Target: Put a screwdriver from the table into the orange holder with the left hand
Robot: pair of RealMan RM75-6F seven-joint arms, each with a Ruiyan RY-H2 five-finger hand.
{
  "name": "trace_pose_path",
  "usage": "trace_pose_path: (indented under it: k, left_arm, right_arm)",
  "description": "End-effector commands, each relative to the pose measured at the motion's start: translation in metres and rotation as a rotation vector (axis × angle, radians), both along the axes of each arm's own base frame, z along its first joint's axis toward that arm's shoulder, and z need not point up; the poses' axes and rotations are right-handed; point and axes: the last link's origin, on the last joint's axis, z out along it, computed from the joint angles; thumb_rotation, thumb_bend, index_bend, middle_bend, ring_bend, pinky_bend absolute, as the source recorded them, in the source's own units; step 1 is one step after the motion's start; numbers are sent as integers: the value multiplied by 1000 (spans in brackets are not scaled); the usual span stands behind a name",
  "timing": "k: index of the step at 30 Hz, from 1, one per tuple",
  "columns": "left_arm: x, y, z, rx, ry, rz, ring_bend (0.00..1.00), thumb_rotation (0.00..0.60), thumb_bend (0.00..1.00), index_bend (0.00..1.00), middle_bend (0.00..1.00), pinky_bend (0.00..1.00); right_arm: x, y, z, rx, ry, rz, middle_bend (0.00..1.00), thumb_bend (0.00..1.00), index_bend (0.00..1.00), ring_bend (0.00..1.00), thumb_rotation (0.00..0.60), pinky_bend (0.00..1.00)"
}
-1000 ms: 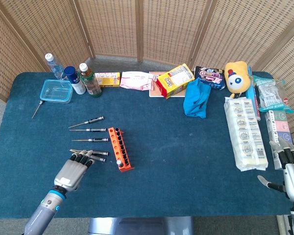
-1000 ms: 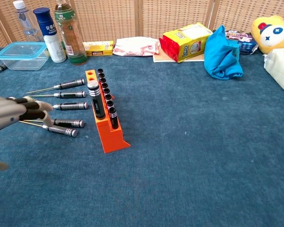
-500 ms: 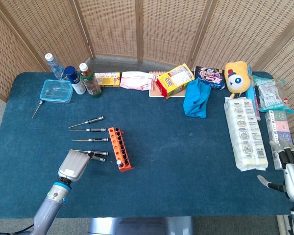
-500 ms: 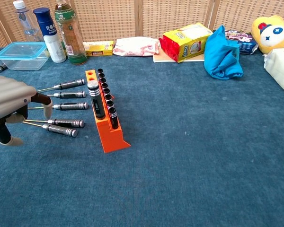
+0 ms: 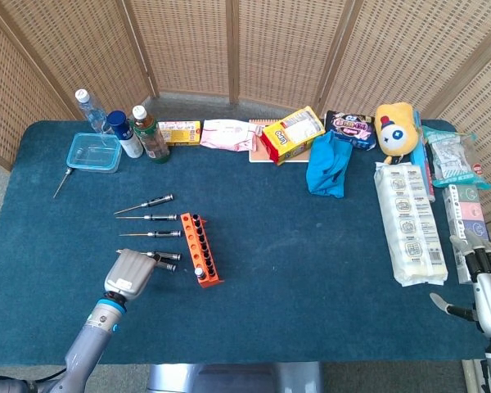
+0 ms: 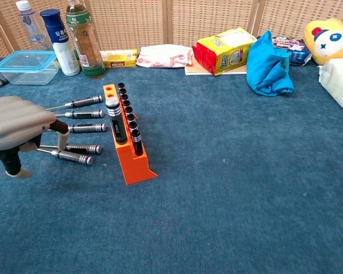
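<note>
Five black-handled screwdrivers lie side by side left of the orange holder (image 5: 201,249) (image 6: 129,152). The two nearest are one screwdriver (image 6: 83,149) (image 5: 164,256) and another (image 6: 75,157) (image 5: 165,266). My left hand (image 6: 18,124) (image 5: 130,274) arches palm down over their thin shafts, its thumb tip on the cloth and a fingertip (image 6: 61,132) hanging just above the shafts. Both screwdrivers still lie flat, and I see nothing in the hand. The holder carries several screwdrivers, and its two far holes are empty. My right hand (image 5: 484,288) hovers over the table's right edge, fingers apart.
Bottles (image 6: 83,37) and a clear plastic box (image 6: 26,67) stand at the back left. A yellow snack bag (image 6: 224,50), a blue cloth (image 6: 267,64) and a plush toy (image 6: 333,35) lie along the back. White packets (image 5: 409,221) line the right side.
My left hand has turned from flat with fingers stretched out to knuckles up and fingers curled down. It has shifted slightly toward the holder, over the two nearest shafts. The right hand has not moved.
</note>
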Motion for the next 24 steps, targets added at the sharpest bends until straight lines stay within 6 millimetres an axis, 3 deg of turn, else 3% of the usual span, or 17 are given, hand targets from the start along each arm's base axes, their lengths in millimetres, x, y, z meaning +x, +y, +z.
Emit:
trace_pose_path:
  k: [1, 15, 20, 24]
  left_arm:
    - [6, 4, -3, 4, 10, -18, 1000, 600, 172, 387, 1000, 990]
    - [11, 4, -16, -19, 71, 21, 1000, 600, 163, 381, 1000, 984]
    - [12, 5, -20, -21, 81, 43, 1000, 600, 159, 207, 1000, 984]
    - [14, 5, -22, -21, 93, 59, 1000, 600, 158, 176, 1000, 984]
  right_arm:
    - [-1, 0, 0, -1, -2, -2, 43, 93, 127, 47, 600, 6]
    - [-1, -1, 2, 0, -11, -3, 43, 94, 126, 47, 600, 6]
    - [-2, 0, 2, 0, -14, -4, 43, 94, 127, 47, 600, 6]
    - [-2, -1, 2, 1, -15, -6, 43, 94, 127, 47, 600, 6]
